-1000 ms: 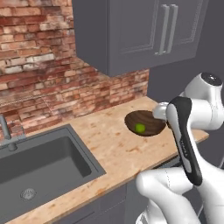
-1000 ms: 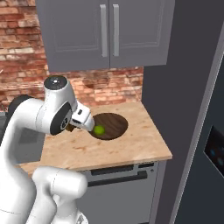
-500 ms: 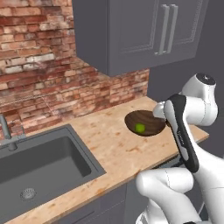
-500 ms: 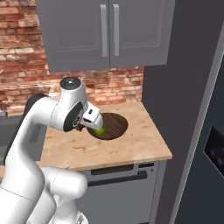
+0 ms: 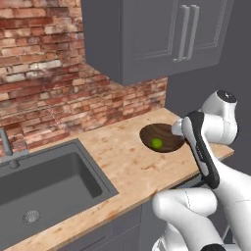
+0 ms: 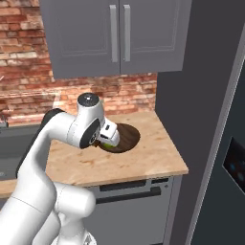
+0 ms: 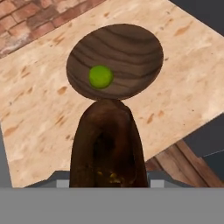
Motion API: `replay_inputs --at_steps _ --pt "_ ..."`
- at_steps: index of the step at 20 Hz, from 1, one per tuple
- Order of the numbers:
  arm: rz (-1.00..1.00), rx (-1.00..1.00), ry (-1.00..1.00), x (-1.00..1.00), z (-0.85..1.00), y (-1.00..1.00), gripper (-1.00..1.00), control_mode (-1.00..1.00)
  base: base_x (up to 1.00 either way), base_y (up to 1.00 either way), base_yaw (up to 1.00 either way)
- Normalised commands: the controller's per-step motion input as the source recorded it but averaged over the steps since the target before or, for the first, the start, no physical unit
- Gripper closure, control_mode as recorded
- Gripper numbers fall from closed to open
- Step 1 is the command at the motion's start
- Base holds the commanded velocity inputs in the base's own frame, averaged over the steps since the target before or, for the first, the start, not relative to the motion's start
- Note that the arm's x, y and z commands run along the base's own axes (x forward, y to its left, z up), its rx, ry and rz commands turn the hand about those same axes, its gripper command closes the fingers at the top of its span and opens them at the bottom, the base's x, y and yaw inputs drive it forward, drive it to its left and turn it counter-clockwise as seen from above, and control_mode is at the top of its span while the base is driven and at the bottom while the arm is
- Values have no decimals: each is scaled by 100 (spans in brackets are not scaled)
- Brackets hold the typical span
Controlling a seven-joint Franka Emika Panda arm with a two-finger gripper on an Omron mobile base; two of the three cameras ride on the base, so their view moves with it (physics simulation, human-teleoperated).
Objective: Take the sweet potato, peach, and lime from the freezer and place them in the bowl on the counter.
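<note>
Sweet potato [image 7: 107,146]: we are seeing it pinched in the hand [image 7: 108,177], hanging just short of the bowl's near rim. Lime [image 7: 100,76]: lying inside the bowl [image 7: 131,48]. Bowl: sitting on the tan surface [image 7: 39,113], near its right end, below the grey wall cabinets [image 6: 119,36].

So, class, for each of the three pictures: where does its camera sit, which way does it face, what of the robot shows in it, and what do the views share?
Left base view: behind the arm's left, facing the counter, sink and brick wall; arm at lower right.
Right base view: behind the arm's right, facing counter, wall cabinets and freezer; arm at lower left.
Hand view: on the hand, looking down along the claw holding the sweet potato.
Shared: the bowl holding the lime.
</note>
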Motion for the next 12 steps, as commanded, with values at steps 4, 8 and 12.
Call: replay_inputs --at_steps 4,8,12 --pt "0 0 1 36 -36 -3 100 -100 0 0 0" --pt "0 0 5 36 -8 0 100 -100 0 0 0" --pt "0 0 3 40 -6 0 100 -100 0 0 0"
